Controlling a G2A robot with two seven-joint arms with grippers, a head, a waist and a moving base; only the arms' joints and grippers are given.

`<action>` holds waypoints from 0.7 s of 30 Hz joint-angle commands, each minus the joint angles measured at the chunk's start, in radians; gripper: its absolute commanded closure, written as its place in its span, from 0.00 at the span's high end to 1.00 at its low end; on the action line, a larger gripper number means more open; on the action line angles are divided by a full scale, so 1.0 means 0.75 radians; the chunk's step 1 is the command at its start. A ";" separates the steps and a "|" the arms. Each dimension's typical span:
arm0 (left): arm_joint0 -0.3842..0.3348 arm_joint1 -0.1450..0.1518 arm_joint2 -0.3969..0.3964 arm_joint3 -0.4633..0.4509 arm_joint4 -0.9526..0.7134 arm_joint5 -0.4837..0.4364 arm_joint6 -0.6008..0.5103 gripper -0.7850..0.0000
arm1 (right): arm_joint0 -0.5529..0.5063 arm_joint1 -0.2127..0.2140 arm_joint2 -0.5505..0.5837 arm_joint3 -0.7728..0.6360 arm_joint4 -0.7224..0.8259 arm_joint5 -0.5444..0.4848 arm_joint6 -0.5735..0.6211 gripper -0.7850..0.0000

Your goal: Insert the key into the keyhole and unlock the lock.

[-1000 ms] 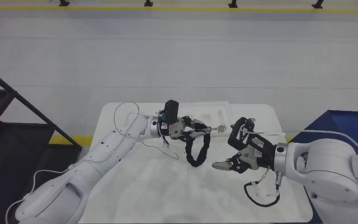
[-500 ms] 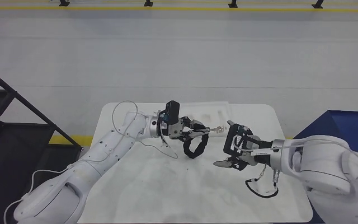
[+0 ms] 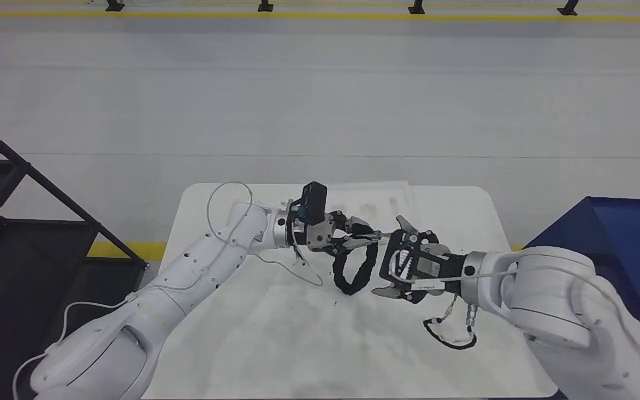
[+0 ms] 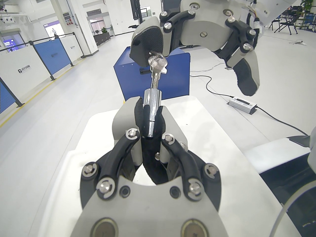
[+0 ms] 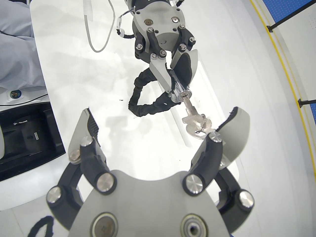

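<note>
**Key in, turn to come:** Above the white table (image 3: 250, 330), the L gripper (image 4: 149, 114) is clamped on the chrome barrel of a cable lock (image 4: 152, 104). The lock's black cable (image 5: 145, 104) loops down toward the tabletop. The key (image 5: 191, 117) sits blade-first in the keyhole (image 5: 184, 96), head pointing at the R gripper (image 5: 161, 122), w/ what looks like a second key on the same ring. The R gripper is spread wide and holds nothing. One pad (image 4: 148, 41) is just beside the key head (touching or not, can't tell), and the other finger is well apart.

Insertion looks done, so the step in hand is prob. gripping the key head and turning it.

- **Grip:** Centre the head btwn the pads first, since closing off-centre would shove the key sideways in the barrel. Close on the head's flat faces, not its edges and not the ring or spare, so the torque carries through.
- **Turn:** Line the wrist's roll axis up w/ the barrel so the turn is pure rotation w/ no bending load on the blade. A light inward push should keep the key seated.
- **Hold:** The L gripper must resist the twist, as a smooth round barrel could slip in its pads.
</note>
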 commanded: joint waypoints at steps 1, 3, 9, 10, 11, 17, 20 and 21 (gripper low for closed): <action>-0.001 -0.001 0.001 -0.004 0.005 0.000 0.006 0.00 | 0.007 0.000 -0.009 0.004 -0.004 0.010 0.001 1.00; -0.002 0.000 0.003 -0.007 0.013 0.000 0.012 0.00 | 0.015 -0.001 -0.017 0.008 -0.006 0.019 0.005 1.00; -0.005 0.000 0.008 -0.012 0.038 0.000 0.032 0.00 | 0.030 0.000 -0.034 0.022 0.011 0.023 0.009 1.00; -0.006 0.001 0.008 -0.009 0.043 0.000 0.034 0.00 | 0.032 0.001 -0.033 0.024 0.012 0.023 0.013 1.00; -0.008 0.001 0.008 -0.007 0.049 0.000 0.036 0.00 | 0.034 0.002 -0.031 0.024 0.014 0.020 0.016 1.00; -0.013 0.006 0.016 -0.007 0.090 0.000 0.058 0.00 | 0.053 0.016 0.007 0.001 -0.027 -0.125 0.029 1.00; -0.016 0.011 0.028 -0.013 0.103 0.000 0.072 0.00 | 0.070 0.027 0.016 0.001 -0.100 -0.278 -0.019 1.00; -0.018 0.013 0.032 -0.014 0.104 0.000 0.075 0.00 | 0.069 0.032 0.010 0.003 -0.143 -0.308 -0.049 1.00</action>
